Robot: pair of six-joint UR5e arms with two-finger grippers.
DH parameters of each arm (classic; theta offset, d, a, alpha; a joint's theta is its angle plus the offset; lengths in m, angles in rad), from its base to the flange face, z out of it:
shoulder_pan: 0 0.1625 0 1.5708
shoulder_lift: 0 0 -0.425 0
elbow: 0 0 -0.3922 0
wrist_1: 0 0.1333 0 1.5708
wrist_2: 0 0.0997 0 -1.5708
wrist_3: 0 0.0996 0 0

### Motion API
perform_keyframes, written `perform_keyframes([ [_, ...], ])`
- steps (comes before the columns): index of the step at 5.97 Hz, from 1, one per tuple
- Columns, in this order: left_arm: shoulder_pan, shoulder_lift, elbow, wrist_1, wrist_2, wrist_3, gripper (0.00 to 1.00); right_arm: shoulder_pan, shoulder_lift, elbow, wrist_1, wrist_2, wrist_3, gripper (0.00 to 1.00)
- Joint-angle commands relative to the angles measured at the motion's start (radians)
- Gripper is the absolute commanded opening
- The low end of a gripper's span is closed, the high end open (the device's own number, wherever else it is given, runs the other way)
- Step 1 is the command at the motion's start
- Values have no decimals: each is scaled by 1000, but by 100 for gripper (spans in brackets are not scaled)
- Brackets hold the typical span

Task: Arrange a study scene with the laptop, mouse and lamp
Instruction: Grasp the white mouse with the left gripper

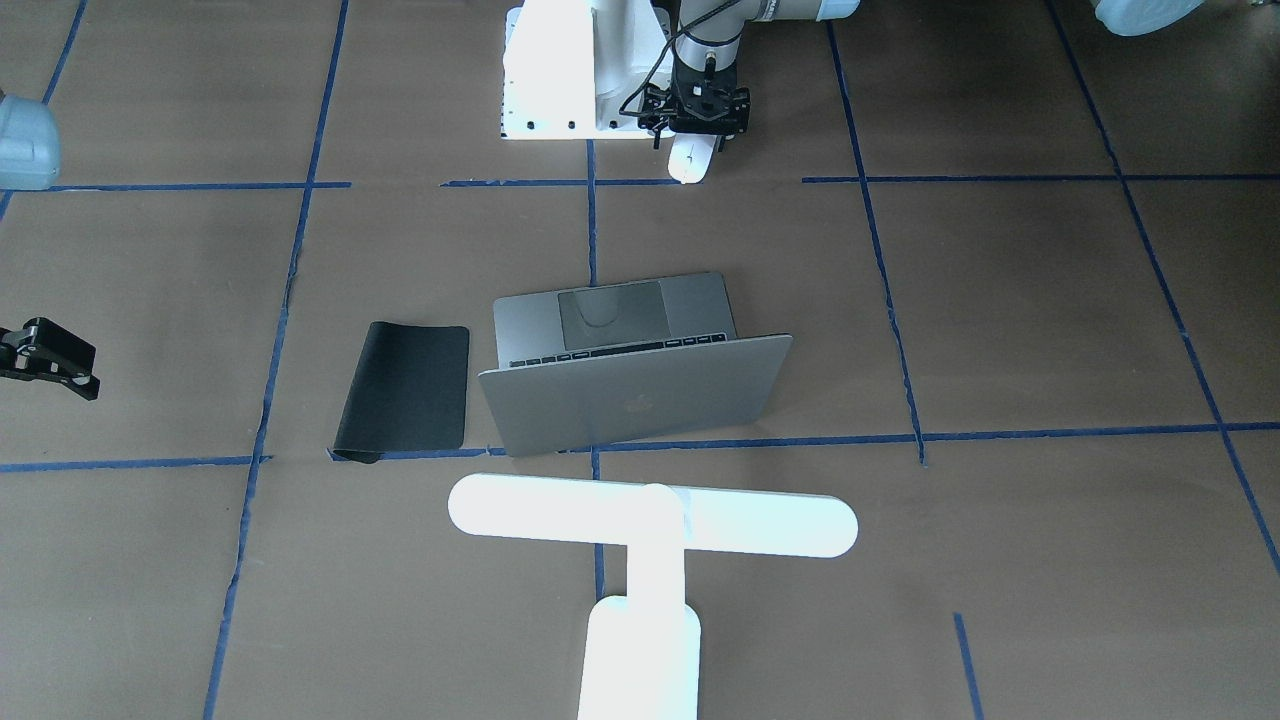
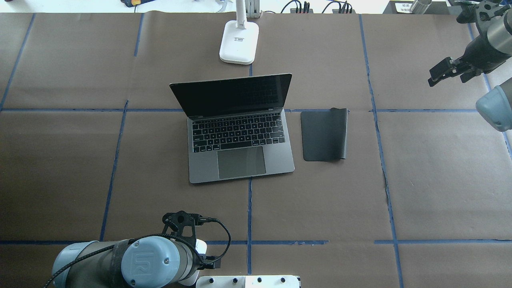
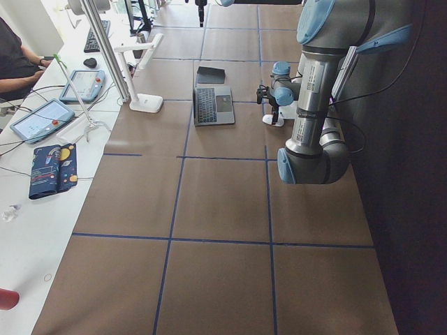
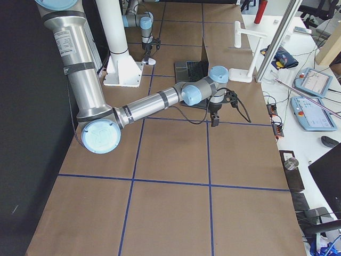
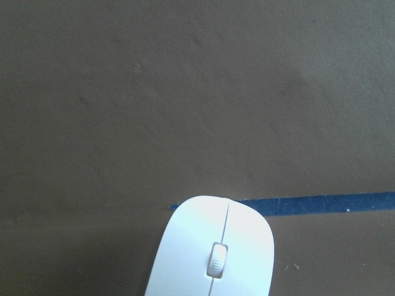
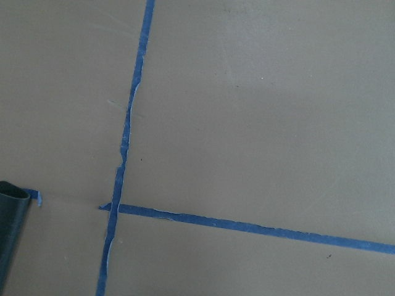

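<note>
At the lower left of the overhead view, the left gripper (image 2: 182,225) points down at the brown table (image 2: 440,180), close above the rear of the mouse (image 5: 213,253). The mouse lies flat, its nose reaching a strip of blue tape (image 5: 321,202). Near it, at the bottom edge, is a white pedestal (image 2: 248,282) with bolt holes. No fingers show in the left wrist view, but the claw stands wide open and does not grip the mouse.

In the middle of the frame the laptop (image 2: 240,160) sits open, its screen dark and its keyboard towards the robot. Beyond its lid, at the upper centre, the lamp (image 1: 650,525) stands on its oblong base, and the front-facing view shows its bar running crosswise. Just right of the laptop, not touching it, lies a black mat (image 2: 323,136) with one far corner curled.

At the upper right, the right gripper (image 2: 444,73) hangs above the table, well apart from everything. Nothing shows in it, and it is wide open.
</note>
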Motion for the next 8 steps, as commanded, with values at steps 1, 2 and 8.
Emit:
perform_keyframes([
  [1, -2, 0, 9, 1, 1, 0, 100, -1, 1, -2, 0, 0, 0, 100],
  [2, -3, 2, 9, 1, 0, 0, 100, -1, 1, -2, 0, -2, 0, 100],
  [8, -22, 10, -14, 41, -3, 0, 25, -3, 9, 1, 0, -2, 0, 100],
])
